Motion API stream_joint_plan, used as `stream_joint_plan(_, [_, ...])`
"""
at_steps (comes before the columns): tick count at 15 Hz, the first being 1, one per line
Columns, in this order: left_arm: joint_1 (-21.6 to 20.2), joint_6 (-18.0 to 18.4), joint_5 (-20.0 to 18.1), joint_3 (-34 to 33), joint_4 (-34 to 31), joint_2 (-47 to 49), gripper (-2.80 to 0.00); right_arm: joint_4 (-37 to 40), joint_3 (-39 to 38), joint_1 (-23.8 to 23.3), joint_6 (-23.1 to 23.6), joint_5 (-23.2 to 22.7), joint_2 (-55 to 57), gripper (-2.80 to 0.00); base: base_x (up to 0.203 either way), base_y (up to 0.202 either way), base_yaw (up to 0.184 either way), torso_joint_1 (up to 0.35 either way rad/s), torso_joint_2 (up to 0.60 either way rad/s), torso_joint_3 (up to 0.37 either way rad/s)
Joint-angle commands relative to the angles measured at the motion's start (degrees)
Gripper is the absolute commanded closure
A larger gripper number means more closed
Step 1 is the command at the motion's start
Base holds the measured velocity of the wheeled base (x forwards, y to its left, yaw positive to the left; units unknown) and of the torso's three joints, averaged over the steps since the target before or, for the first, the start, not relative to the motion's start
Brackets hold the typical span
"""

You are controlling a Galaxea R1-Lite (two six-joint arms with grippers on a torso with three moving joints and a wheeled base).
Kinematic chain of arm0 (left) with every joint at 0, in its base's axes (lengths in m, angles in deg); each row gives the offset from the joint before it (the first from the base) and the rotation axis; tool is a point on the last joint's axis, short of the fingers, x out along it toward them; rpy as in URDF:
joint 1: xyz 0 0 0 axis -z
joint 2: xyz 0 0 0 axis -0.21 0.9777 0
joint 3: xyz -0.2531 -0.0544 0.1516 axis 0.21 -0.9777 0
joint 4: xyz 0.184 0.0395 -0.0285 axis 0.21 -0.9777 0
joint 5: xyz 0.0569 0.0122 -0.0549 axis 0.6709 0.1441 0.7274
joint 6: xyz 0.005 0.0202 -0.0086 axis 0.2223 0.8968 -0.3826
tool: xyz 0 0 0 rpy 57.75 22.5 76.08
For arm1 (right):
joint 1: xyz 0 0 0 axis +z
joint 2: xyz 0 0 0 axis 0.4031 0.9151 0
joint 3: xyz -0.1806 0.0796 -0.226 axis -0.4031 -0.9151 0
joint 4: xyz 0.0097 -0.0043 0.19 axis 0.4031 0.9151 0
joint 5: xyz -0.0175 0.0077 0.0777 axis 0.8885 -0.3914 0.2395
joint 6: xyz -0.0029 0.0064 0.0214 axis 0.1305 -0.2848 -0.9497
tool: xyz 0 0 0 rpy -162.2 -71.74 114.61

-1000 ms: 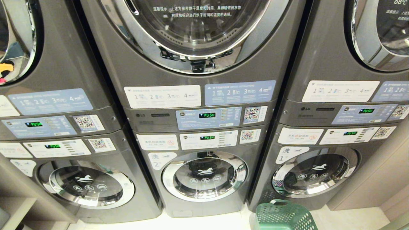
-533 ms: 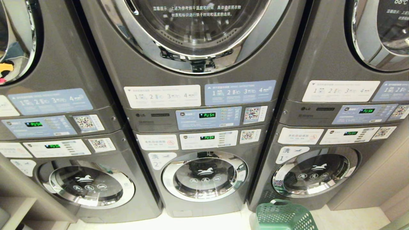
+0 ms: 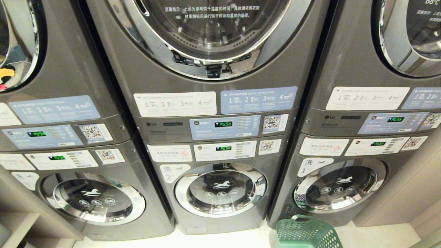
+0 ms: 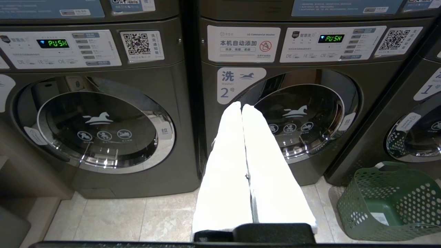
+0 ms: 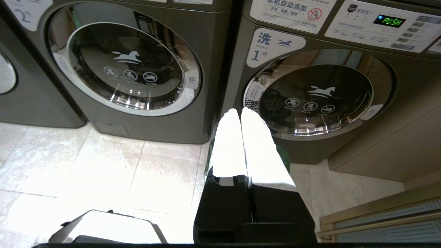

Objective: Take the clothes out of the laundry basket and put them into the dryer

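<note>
Three dark grey stacked laundry machines [image 3: 213, 137] stood side by side, each with a round chrome-rimmed glass door [image 3: 220, 189] low down and a larger one above. Between the doors ran control panels [image 3: 225, 126] with green lit displays, white and pale blue instruction labels and QR stickers. The floor [image 4: 113, 220] was pale beige tile, brightly lit, with a beige cabinet panel [image 5: 386, 144] beside the rightmost machine.

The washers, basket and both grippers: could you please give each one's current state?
washer 2 door: closed
washer 1 door: closed
laundry basket: upright on the floor, looks empty
left gripper: shut, empty
right gripper: shut, empty
washer 2 display: lit, reads PUSH
</note>
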Motion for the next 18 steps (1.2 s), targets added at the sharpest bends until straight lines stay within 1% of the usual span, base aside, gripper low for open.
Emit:
stream_joint_plan(1, [0.00, -0.01, 0.02, 0.00, 0.01, -0.01, 0.00, -0.06, -0.40, 1.55, 0.03, 2.55, -0.42, 0.00, 0.000, 0.000, 0.000, 0.000, 0.00, 0.000])
stream_joint_plan(2, [-0.05, 0.01, 0.06, 0.00, -0.03, 0.03, 0.00, 0.16, -0.79, 3.36, 0.05, 5.74, -0.30, 0.00, 0.000, 0.000, 0.000, 0.000, 0.00, 0.000])
stream_joint_plan(3, [-0.03, -0.01, -0.02, 0.00, -0.07, -0.02, 0.00, 2.72, -1.11, 4.21, -0.13, 7.70, -0.73, 0.00, 0.000, 0.000, 0.000, 0.000, 0.00, 0.000])
stream_joint_plan(4, [-0.02, -0.01, 0.06, 0.00, 0.01, 0.06, 0.00, 6.16, -0.99, 4.90, -0.33, 8.42, -1.93, 0.00, 0.000, 0.000, 0.000, 0.000, 0.00, 0.000])
stream_joint_plan(10, [0.04, -0.01, 0.04, -0.02, 0.01, 0.06, 0.00, 5.78, -0.99, 5.68, -0.60, 8.75, -8.51, 0.00, 0.000, 0.000, 0.000, 0.000, 0.00, 0.000])
stream_joint_plan(14, [-0.05, 0.00, 0.01, 0.00, 0.01, 0.06, 0.00, 5.61, -1.10, 5.97, -0.79, 8.73, -16.43, 0.00, 0.000, 0.000, 0.000, 0.000, 0.00, 0.000])
stream_joint_plan(16, [-0.02, -0.01, 0.01, 0.00, 0.01, 0.06, 0.00, 5.17, -1.26, 6.08, -2.00, 8.97, -16.73, 0.00, 0.000, 0.000, 0.000, 0.000, 0.00, 0.000])
stream_joint_plan(18, [0.00, -0.01, 0.00, -0.05, 0.01, 0.05, 0.00, 5.25, -1.26, 6.08, -2.23, 8.91, -16.73, 0.00, 0.000, 0.000, 0.000, 0.000, 0.00, 0.000])
